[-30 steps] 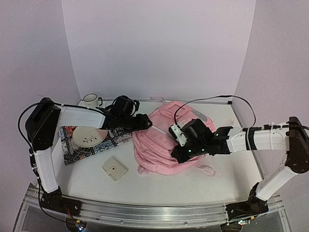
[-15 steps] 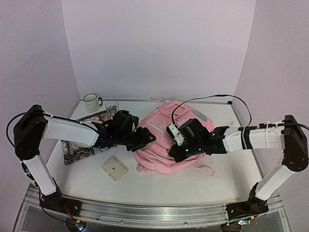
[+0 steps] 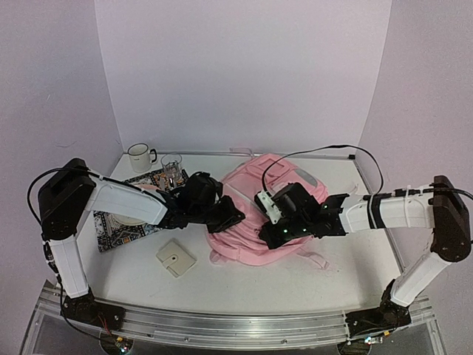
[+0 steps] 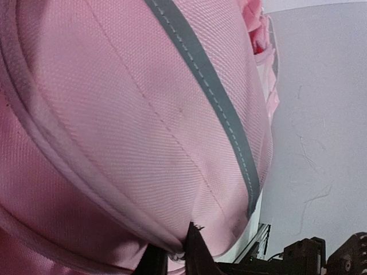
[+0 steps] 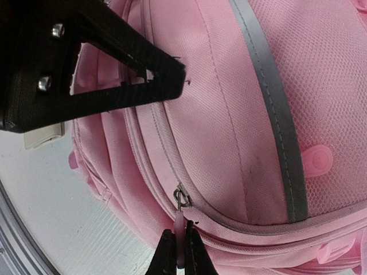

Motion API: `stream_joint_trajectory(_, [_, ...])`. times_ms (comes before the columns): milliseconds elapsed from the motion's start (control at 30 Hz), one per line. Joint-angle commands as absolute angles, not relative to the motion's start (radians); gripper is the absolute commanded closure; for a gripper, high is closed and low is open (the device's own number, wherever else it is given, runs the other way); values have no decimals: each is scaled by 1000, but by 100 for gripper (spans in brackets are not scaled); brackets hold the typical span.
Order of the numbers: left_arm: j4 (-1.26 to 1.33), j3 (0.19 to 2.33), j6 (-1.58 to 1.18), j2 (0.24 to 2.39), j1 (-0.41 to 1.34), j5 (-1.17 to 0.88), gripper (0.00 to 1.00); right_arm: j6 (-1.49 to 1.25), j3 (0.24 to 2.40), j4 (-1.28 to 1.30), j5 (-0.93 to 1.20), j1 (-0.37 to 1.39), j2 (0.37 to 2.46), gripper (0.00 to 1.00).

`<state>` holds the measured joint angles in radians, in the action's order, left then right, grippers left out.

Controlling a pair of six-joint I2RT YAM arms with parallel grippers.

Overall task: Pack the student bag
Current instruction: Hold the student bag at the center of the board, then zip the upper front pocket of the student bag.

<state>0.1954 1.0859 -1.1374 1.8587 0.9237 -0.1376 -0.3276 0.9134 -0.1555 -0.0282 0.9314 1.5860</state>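
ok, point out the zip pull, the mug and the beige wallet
zip pull (image 5: pixel 181 220), right wrist view, pink tab below the metal slider.
mug (image 3: pixel 137 158), top view, its white body.
beige wallet (image 3: pixel 176 258), top view, middle of its top face.

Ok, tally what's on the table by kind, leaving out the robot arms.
Pink backpack: 1
Mug: 1
Glass: 1
Plate, partly hidden: 1
Patterned mat: 1
Beige wallet: 1
Total: 6

Right tool (image 5: pixel 179 243) tight on pink zip pull (image 5: pixel 181 222) of student bag (image 5: pixel 229 132); left tool (image 5: pixel 172 74) alongside
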Motion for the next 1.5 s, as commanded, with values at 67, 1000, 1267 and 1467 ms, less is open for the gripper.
stream_joint_trajectory(67, [192,1038,-1106,1844,911,-113,100,-279,904,-129,-183,899,1523,100])
stream_joint_trajectory(1000, [29,992,-898,1775,848,-218,100,-159,870,-87,-179,579,1418,100])
stream_joint_trajectory(1267, [28,1003,-924,1770,851,-256,100,-147,901,-131,-68,577,1465,84])
stream_joint_trajectory(1467, [60,1052,-954,1804,850,-243,100,-94,833,-137,45,554,1402,53])
